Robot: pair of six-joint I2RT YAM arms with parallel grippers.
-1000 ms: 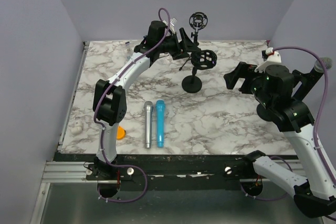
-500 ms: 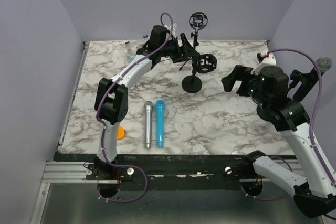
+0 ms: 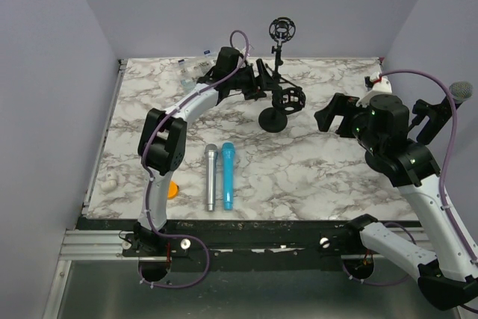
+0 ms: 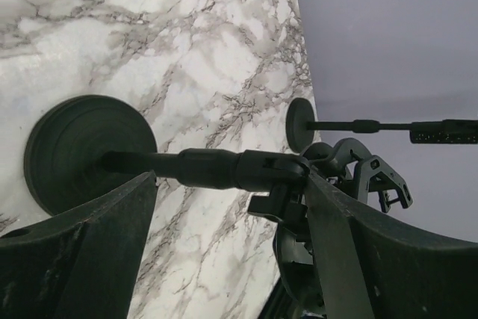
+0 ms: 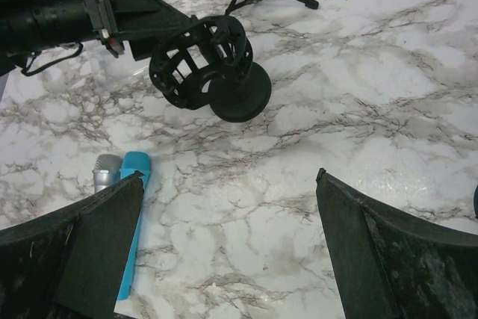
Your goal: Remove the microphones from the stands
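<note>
Marble table (image 3: 321, 177), lilac walls. Left pincer (image 4: 228, 198) sits mostly open, clamped on the upper part of the stand (image 4: 202, 168). Well back toward the arm bases, the silver microphone (image 3: 210, 177) and blue microphone (image 3: 227, 175) lie side by side. Right pincer (image 5: 229, 181) gapes wide, empty.

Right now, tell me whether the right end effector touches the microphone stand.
Apart. The right wrist view shows bare table between the right end effector and the microphone stand.
</note>
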